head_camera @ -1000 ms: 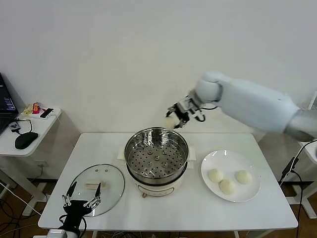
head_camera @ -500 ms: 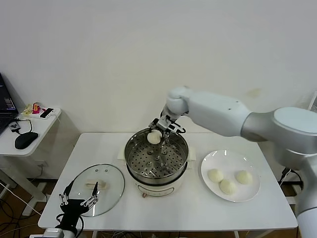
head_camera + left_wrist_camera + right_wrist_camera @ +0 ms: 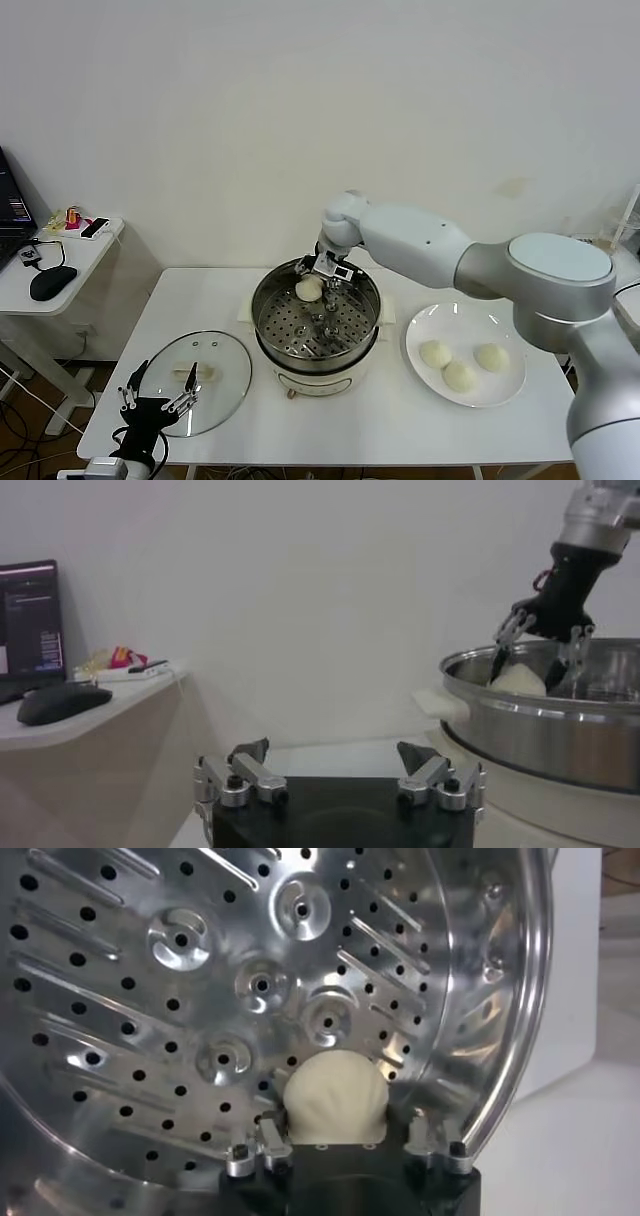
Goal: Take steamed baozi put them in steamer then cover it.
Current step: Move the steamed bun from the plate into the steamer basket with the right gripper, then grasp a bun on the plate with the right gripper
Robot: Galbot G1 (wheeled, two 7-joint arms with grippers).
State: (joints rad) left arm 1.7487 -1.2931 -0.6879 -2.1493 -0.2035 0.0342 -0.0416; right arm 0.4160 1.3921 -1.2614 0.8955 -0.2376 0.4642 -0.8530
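Observation:
The steamer (image 3: 372, 322) stands mid-table with one baozi on its perforated tray (image 3: 200, 968). My right gripper (image 3: 318, 279) reaches down into its far side and is opening around that baozi (image 3: 309, 288), letting it go on the tray near the far wall. The bun sits between the fingers in the right wrist view (image 3: 333, 1096) and also shows in the left wrist view (image 3: 518, 679). Three baozi (image 3: 458, 376) lie on the white plate (image 3: 424, 325) to the right. The cover (image 3: 222, 352) lies flat at front left. My left gripper (image 3: 158, 405) is open and empty beside it.
A side table (image 3: 60, 262) at far left holds a mouse (image 3: 52, 283), a phone and a laptop edge. The wall is close behind the steamer. The steamer's rim (image 3: 540, 715) stands to the right of the left gripper (image 3: 340, 768).
My right gripper carried the baozi from above the steamer's far right rim leftward and down into the pot. The left gripper shifted slightly near the cover.

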